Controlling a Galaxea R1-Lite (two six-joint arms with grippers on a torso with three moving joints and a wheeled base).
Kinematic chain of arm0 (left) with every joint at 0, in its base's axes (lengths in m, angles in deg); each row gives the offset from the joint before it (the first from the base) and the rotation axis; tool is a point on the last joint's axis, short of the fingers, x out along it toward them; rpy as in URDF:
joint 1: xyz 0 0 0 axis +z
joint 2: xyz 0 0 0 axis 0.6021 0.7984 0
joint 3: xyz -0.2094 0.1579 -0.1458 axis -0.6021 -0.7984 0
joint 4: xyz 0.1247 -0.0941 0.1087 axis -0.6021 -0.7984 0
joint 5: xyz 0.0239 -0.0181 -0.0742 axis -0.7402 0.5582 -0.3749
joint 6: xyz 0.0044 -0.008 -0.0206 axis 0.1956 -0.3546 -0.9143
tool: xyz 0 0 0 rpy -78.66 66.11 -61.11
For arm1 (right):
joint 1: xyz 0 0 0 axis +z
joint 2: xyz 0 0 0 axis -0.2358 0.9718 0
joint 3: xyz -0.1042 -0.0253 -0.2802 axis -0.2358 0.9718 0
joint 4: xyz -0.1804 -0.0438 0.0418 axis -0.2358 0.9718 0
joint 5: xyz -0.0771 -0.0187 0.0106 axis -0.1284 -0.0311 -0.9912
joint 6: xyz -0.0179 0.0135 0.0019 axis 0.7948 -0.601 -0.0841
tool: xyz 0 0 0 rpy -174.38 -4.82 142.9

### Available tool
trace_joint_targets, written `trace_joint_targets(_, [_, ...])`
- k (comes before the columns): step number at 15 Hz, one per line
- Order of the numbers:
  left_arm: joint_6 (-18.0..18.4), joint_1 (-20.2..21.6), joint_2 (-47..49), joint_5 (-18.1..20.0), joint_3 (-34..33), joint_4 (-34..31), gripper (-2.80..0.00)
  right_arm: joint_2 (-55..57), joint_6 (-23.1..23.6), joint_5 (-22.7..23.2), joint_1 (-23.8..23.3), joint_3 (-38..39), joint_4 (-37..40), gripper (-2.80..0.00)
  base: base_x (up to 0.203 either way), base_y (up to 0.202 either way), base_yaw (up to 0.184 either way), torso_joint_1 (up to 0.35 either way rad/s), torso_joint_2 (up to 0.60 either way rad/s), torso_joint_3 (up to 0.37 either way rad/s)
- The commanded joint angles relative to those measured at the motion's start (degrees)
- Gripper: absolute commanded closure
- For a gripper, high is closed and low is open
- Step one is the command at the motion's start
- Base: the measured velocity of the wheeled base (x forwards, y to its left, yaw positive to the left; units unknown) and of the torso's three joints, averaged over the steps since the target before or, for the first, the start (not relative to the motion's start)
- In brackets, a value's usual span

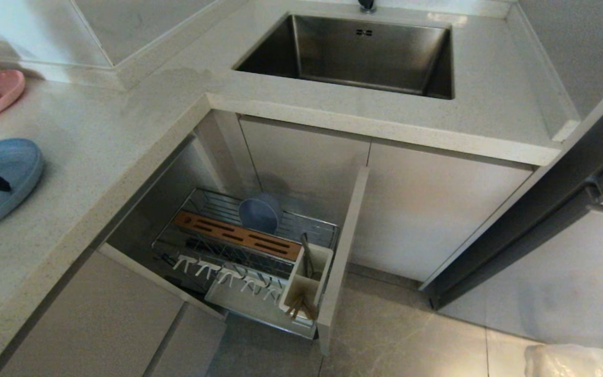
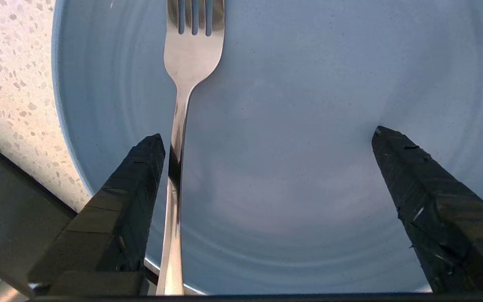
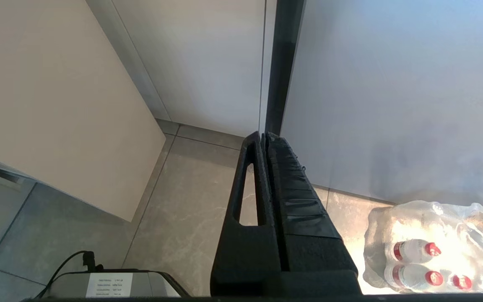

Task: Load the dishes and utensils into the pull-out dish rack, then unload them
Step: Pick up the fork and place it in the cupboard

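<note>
two things are left on the plate (image 2: 308, 126) side: my left gripper (image 2: 266, 167), jaws spread wide, hangs over the fork (image 2: 189, 58) lying on it, so i judge loading goes on; next, centre and close on the handle.

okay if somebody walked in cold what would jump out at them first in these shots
Probably the left gripper, open over the blue plate on the counter, with a fork lying on the plate beside one finger. Below, the dish rack is pulled out with a blue bowl standing in it.
</note>
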Motion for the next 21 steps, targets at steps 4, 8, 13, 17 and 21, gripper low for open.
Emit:
trace_joint_targets(4, [0.06,0.14,0.65,-0.18,0.31,0.11,-2.80,0.08,0.00,-0.02,0.00,0.00,-0.02,0.00,0.000,0.000,0.000,0.000,0.00,0.000])
trace_joint_targets(8, [0.06,0.17,0.69,-0.10,-0.02,0.13,-2.80,0.00,0.00,-0.02,0.00,0.00,-0.02,0.00,0.000,0.000,0.000,0.000,0.00,0.000])
trace_joint_targets(13, [0.06,0.26,0.51,-0.19,-0.21,0.04,0.00,0.01,0.00,-0.02,0.00,0.00,-0.02,0.00,0.000,0.000,0.000,0.000,0.00,0.000])
trace_joint_targets(17, [0.06,0.26,0.51,-0.19,-0.21,0.11,0.00,0.05,0.00,-0.02,0.00,0.00,-0.02,0.00,0.000,0.000,0.000,0.000,0.00,0.000])
trace_joint_targets(21, [0.06,0.24,0.42,-0.19,-0.13,0.07,0.00,0.01,0.00,-0.02,0.00,0.00,-0.02,0.00,0.000,0.000,0.000,0.000,0.00,0.000])
